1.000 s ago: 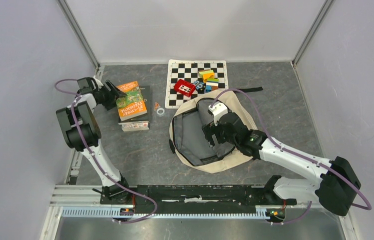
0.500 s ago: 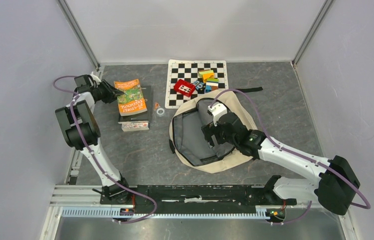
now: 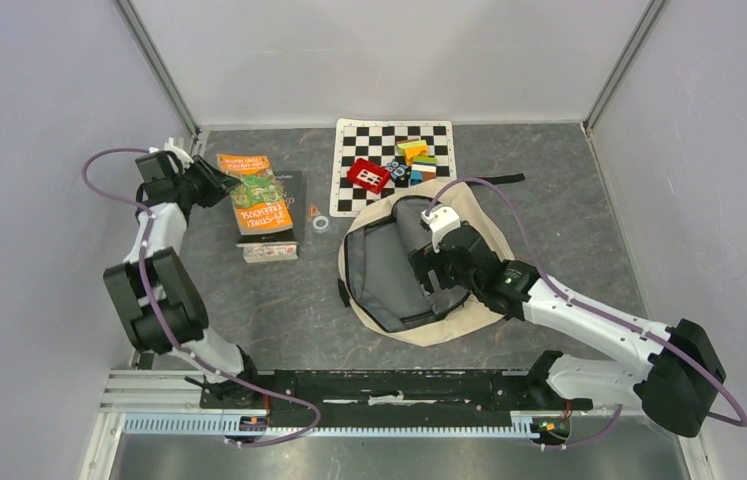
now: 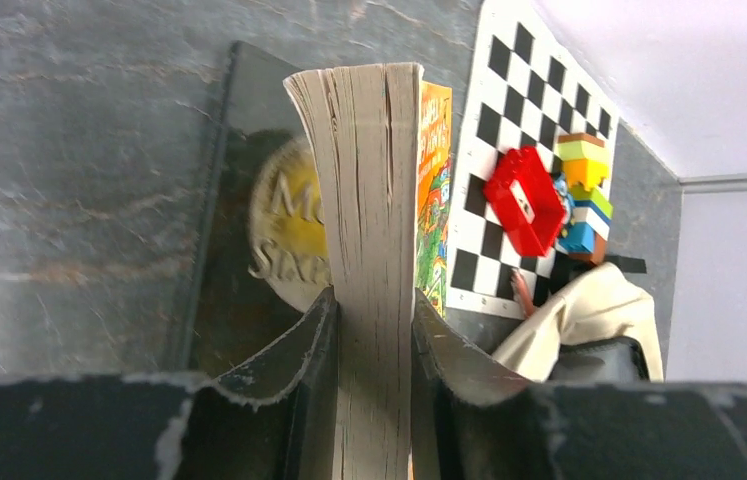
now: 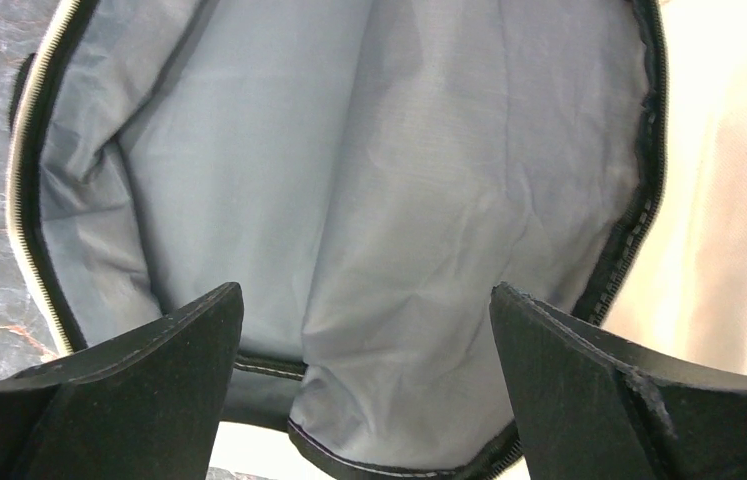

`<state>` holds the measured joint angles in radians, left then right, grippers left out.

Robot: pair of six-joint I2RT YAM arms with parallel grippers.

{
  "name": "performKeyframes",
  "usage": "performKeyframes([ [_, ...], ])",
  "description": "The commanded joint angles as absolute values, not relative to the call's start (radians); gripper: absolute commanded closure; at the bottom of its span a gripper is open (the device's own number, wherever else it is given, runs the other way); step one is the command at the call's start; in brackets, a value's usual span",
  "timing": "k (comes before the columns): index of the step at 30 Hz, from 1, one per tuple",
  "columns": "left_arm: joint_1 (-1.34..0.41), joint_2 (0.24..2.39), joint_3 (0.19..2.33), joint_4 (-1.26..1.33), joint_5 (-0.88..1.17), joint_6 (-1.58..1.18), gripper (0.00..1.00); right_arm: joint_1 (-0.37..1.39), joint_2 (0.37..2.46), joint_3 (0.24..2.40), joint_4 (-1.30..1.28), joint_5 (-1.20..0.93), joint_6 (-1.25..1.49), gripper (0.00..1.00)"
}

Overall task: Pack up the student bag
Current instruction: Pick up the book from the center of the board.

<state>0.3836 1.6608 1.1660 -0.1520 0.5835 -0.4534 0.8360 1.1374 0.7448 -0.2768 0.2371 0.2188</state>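
Paperback first: your left gripper (image 4: 371, 305) has its jaws pinched on the page block of the thick orange paperback book (image 3: 256, 195), which juts edge-on from between the fingers above the black hardback with the gold emblem (image 4: 239, 230). From overhead you hold it at its left edge, with its long axis running roughly from the near side to the far side. Whether it has cleared the hardback entirely is hard to judge from above.

Everything turns on this: the cream fabric student bag (image 3: 427, 328) lies well apart to the right of those jaws, flat at centre-right of the grey slate table (image 3: 279, 300), its zipped mouth gaping onto grey lining. You need to carry the book rightward and line its length up with that opening.

Your right gripper (image 5: 366, 300) is the nearer one; it hangs over the mouth with jaws spread wide and nothing between them. It takes up room in the opening, so I expect the approach to be tight.

On the way, a small ring (image 3: 320, 225) sits beside the books, and the checkerboard mat (image 3: 349, 140) with the red block (image 3: 368, 176) borders the bag's far edge. The near stretch of table gives you freer passage.
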Motion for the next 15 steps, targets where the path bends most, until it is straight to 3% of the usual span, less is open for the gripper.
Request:
performKeyframes([
  [1,0.322,1.449,1.063,-0.093,0.6,-0.532,0.98,0.839,1.103,0.814,-0.352,0.341,0.209,0.02],
  [8,0.097,1.257,0.889,-0.091,0.603,-0.518,0.98,0.768,1.078,0.822,-0.442,0.414,0.205,0.02],
  [15,-0.066,1.271,0.888,-0.063,0.709,-0.507,0.98,0.602,0.994,0.743,-0.412,0.304,0.203,0.02],
])
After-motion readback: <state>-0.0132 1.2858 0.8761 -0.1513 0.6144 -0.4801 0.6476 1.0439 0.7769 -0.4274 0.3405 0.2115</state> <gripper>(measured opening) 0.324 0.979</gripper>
